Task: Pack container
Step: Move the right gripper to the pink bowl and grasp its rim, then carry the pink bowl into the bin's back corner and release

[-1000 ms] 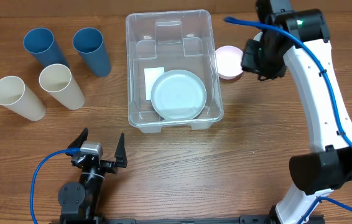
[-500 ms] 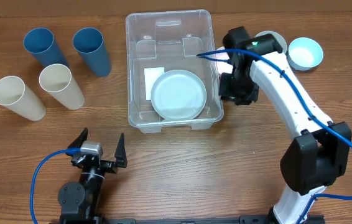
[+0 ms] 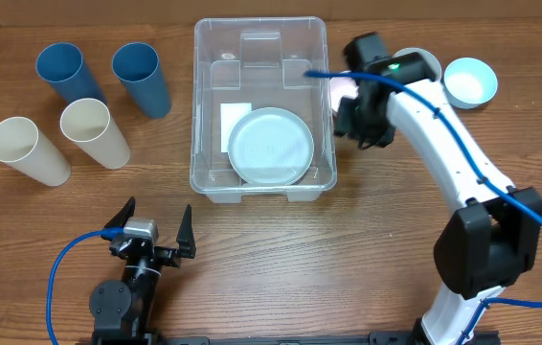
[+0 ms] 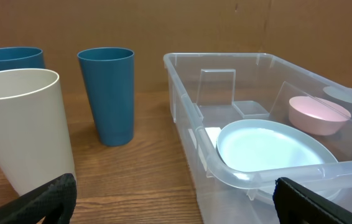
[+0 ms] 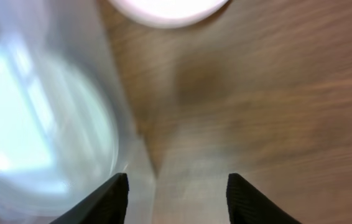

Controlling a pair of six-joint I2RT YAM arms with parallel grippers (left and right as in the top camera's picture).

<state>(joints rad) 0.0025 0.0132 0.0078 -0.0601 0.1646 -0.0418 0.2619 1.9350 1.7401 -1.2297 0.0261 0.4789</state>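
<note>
Half open and empty, the right claw (image 5: 177,199) is poised just beside the container (image 3: 195,105), which sits mid-counter with a pale plate (image 3: 269,146) already packed inside. The pink bowl (image 3: 339,93) (half hidden by the arm) is judged the likely target. The left claw (image 3: 154,235) is parked open near the front edge of the counter (image 3: 348,249), holding nothing.

white right arm (image 3: 443,151), black joints (image 3: 482,251), blue cables (image 3: 54,287).

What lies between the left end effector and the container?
Only bare table, seen overhead, separates the left end effector from the container.
</note>
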